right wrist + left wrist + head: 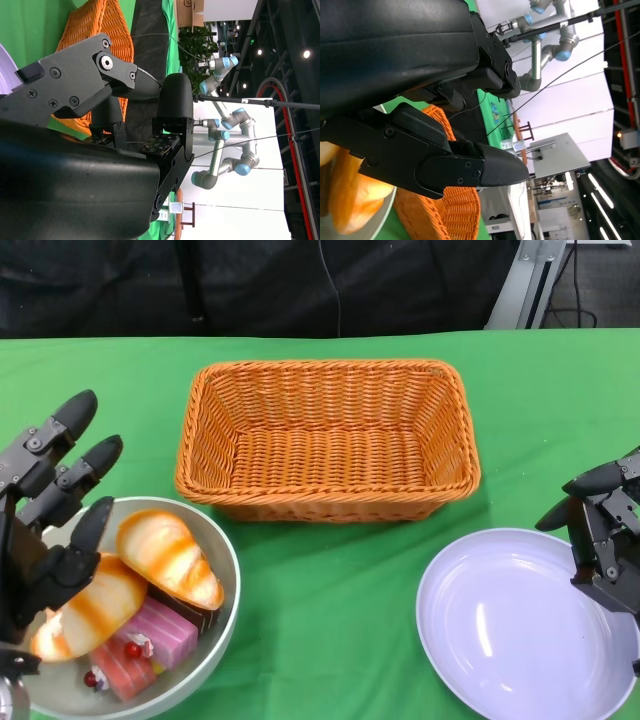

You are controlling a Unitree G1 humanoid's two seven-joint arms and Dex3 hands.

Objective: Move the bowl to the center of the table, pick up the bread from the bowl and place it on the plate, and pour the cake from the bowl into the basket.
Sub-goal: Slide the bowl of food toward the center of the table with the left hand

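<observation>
With your left hand [45,530], grip the bowl [215,625] rim and slide it level until it sits right before the basket [327,440], while your right hand [600,530] stays empty, fingers apart.

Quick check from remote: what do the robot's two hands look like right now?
Both are black and many-fingered. The left hand has rounded matte fingertips and grey, screw-studded links. The right hand shows angular dark-grey plates; its wrist view shows screw heads and a glossy rounded shell.
</observation>
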